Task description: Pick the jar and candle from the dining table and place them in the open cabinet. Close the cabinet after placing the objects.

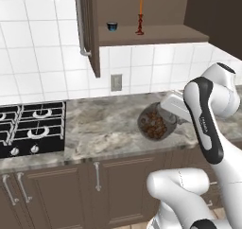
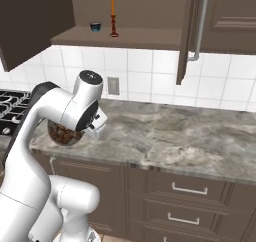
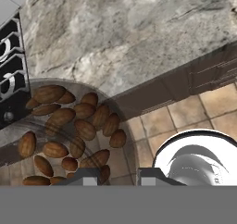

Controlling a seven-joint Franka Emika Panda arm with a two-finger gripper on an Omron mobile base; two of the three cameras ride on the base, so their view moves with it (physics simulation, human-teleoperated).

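Note:
The jar (image 1: 153,123), clear glass full of brown lumps, hangs tilted in the air in front of the marble counter, and my gripper (image 1: 171,113) is shut on its rim from the right. In the hand view the jar (image 3: 69,130) fills the lower left, with its glass wall between my fingertips (image 3: 88,177) and the gripper (image 3: 118,177) closed on it. The jar (image 2: 64,133) also peeks out behind the arm. The candle (image 1: 140,15), a thin orange taper on a dark red base, stands upright on the shelf of the open cabinet (image 1: 156,34); candle (image 2: 113,16) too. The dining table is out of view.
A small dark blue cup (image 1: 112,26) sits on the shelf left of the candle. The cabinet door (image 1: 90,29) stands open to the left, another door (image 2: 192,31) to the right. A black gas hob (image 1: 30,126) lies at the counter's left. The marble counter (image 2: 175,131) stretches right.

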